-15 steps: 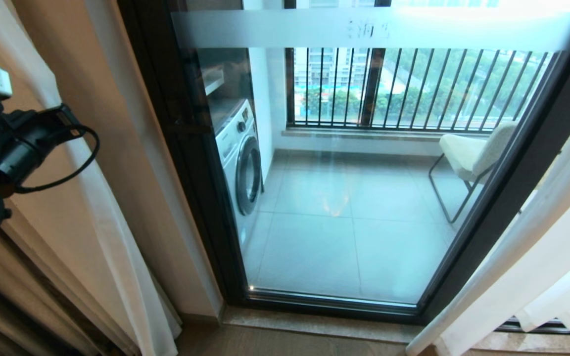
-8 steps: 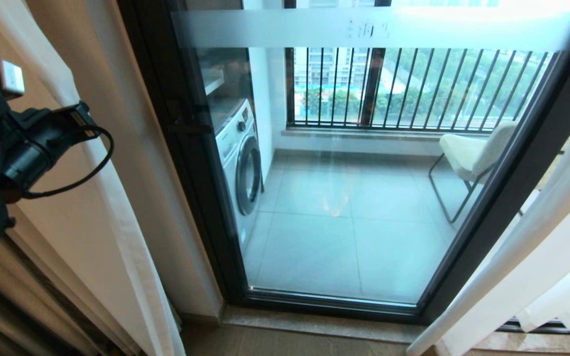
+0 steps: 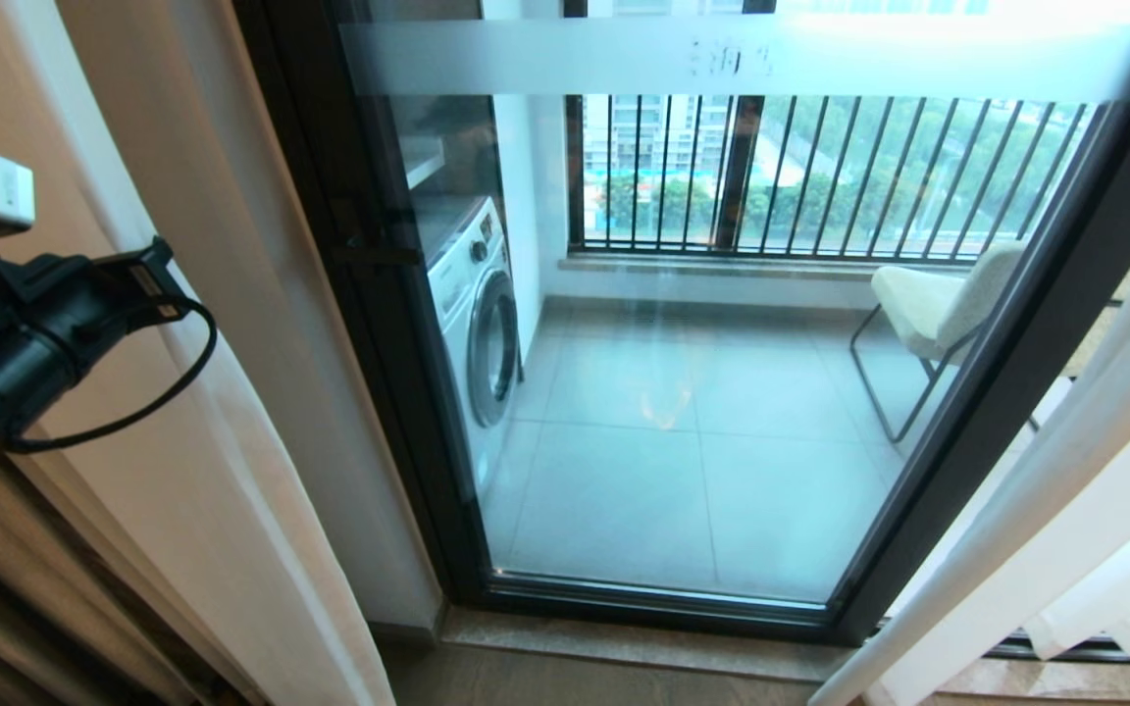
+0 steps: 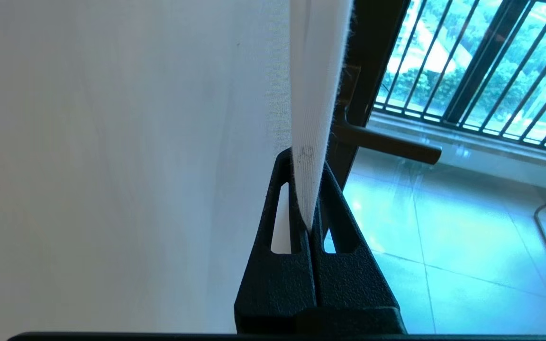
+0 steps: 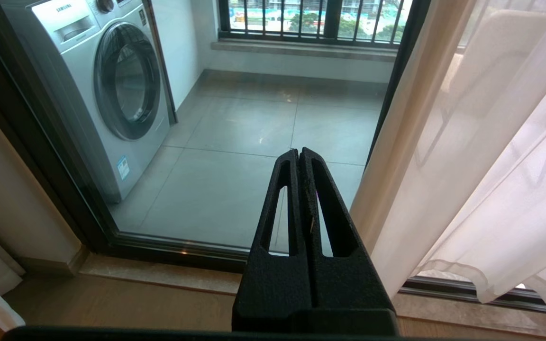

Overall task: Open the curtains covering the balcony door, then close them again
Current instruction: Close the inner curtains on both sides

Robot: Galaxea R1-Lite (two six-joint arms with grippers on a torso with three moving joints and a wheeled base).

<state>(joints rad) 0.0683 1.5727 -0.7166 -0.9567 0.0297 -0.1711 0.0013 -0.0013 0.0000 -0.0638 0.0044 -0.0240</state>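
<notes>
Curtains parted, glass bare: opening looks done, closing left.

The balcony door (image 3: pixel 683 324) stands uncovered between 2 curtains (image 3: pixel 231 412), 1 drawn to each side. The left end effector (image 4: pixel 311 189) is pressed together on the hemmed edge of the left panel (likely ready to pull it across). The right end effector (image 5: pixel 299 156), pressed together and empty, hangs before the glass, the right panel beside it.

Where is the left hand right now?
The left hand is at the head view's left edge, left of the balcony door, shut on the hemmed edge of the left curtain.
</notes>
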